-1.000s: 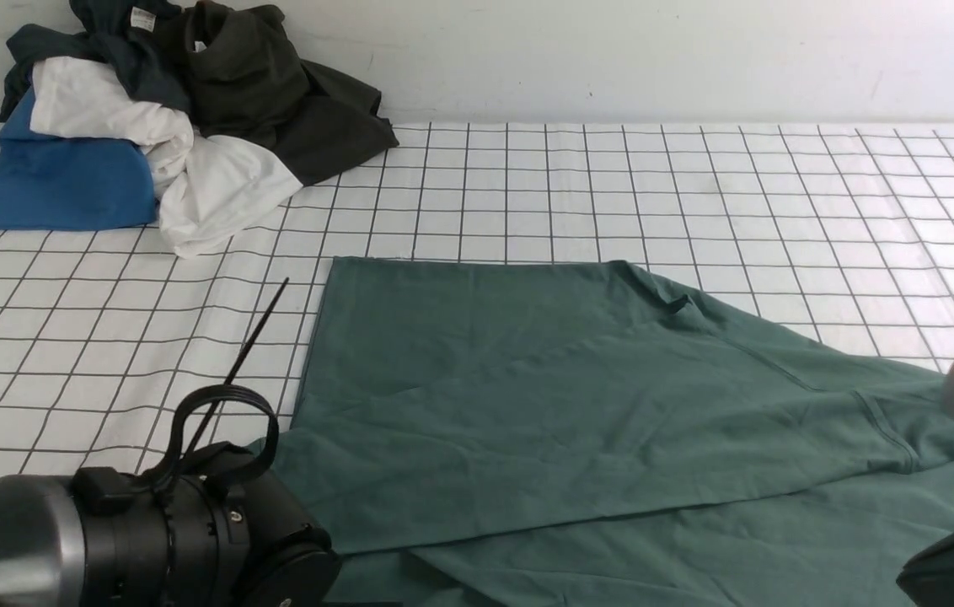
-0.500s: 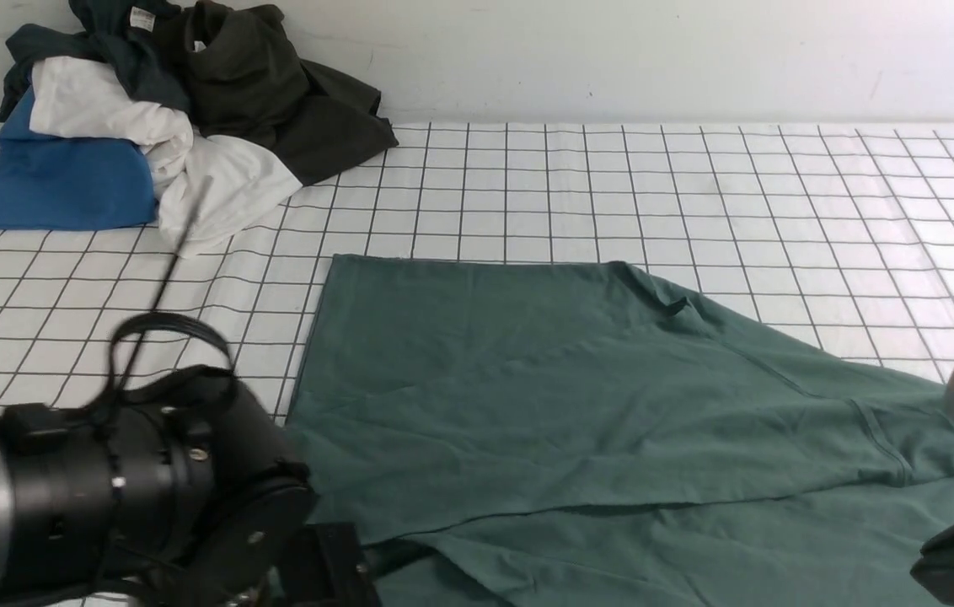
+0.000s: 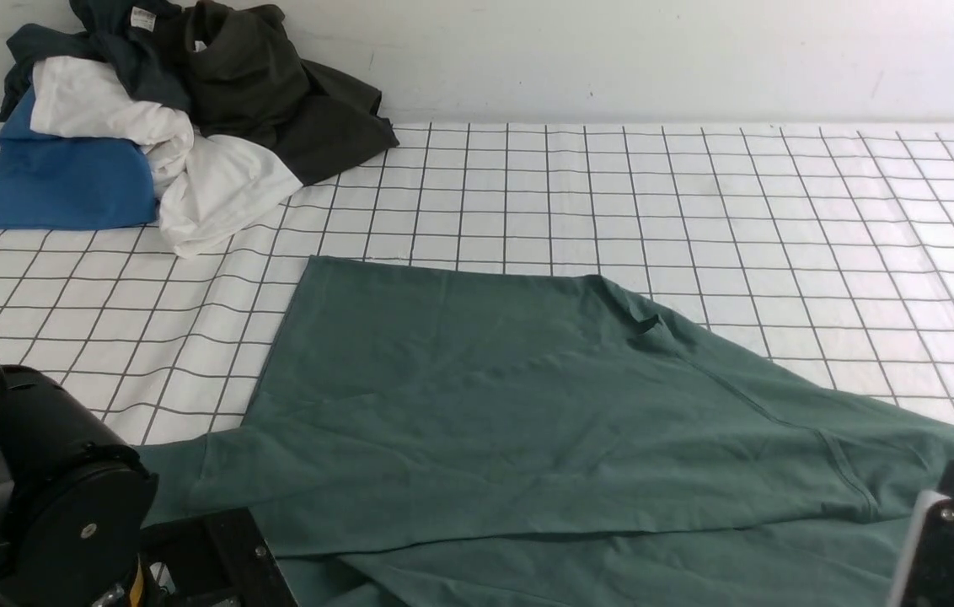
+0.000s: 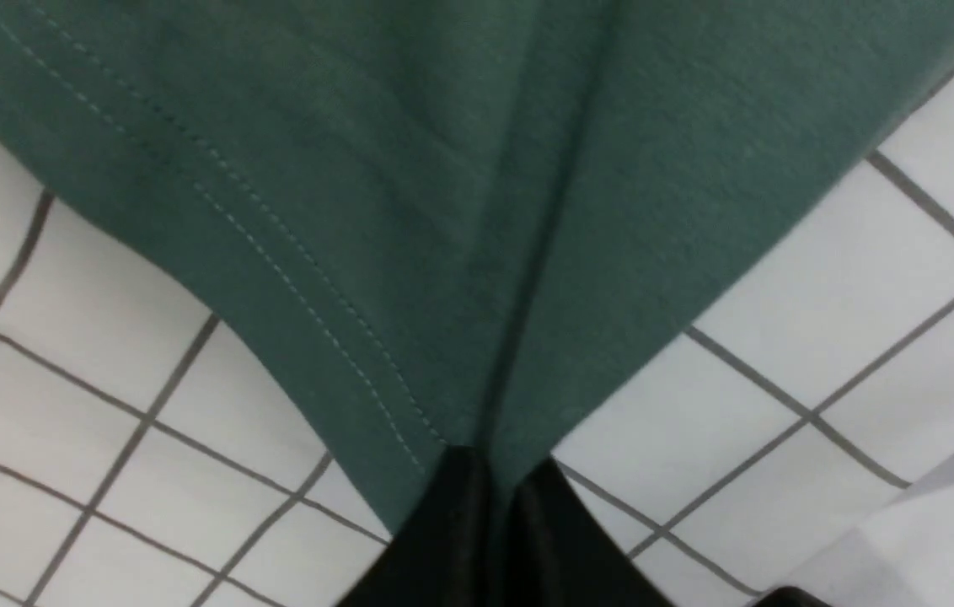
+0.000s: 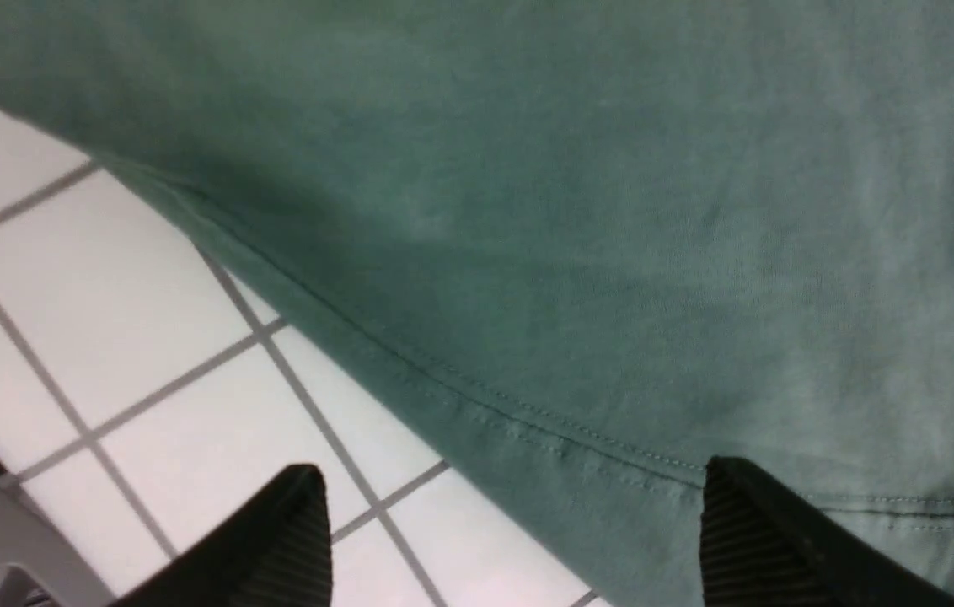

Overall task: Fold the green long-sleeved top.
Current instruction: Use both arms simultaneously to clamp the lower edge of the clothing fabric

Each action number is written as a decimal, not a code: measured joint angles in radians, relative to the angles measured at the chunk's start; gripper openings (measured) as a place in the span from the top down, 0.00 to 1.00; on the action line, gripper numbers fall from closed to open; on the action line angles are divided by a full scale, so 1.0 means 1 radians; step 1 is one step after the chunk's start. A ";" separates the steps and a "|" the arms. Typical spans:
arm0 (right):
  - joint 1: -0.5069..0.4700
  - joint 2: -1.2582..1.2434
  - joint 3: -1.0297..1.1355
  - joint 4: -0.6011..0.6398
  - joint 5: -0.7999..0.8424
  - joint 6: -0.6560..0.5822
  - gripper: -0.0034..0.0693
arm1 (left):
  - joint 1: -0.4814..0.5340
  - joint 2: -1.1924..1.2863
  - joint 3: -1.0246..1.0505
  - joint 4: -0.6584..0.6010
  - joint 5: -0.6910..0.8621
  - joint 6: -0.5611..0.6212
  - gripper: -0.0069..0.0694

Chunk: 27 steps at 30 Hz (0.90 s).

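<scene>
Crosswise, green top (image 3: 527, 405), spread left-right

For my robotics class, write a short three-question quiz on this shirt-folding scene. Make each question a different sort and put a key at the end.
1. True or false: the left gripper has its jaws shut on the edge of the green top.
2. Choose one: the right gripper has its jaws (A) open across the top's stitched hem, (B) shut on a cuff, (C) out of sight in every view.
3. In a few words: where on the checked table does the pile of other clothes lie?
Key: 1 true; 2 A; 3 far left corner.
</scene>
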 joint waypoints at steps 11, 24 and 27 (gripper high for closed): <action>0.000 0.207 0.045 -0.092 -0.124 -0.001 0.22 | 0.000 0.000 0.001 -0.018 -0.037 0.002 0.90; 0.000 0.311 -0.062 -0.103 -0.083 0.009 0.86 | 0.001 0.000 0.001 -0.024 -0.039 -0.003 0.90; 0.000 0.289 -0.126 -0.104 -0.013 -0.006 0.94 | 0.026 0.000 -0.013 -0.027 -0.028 -0.059 0.90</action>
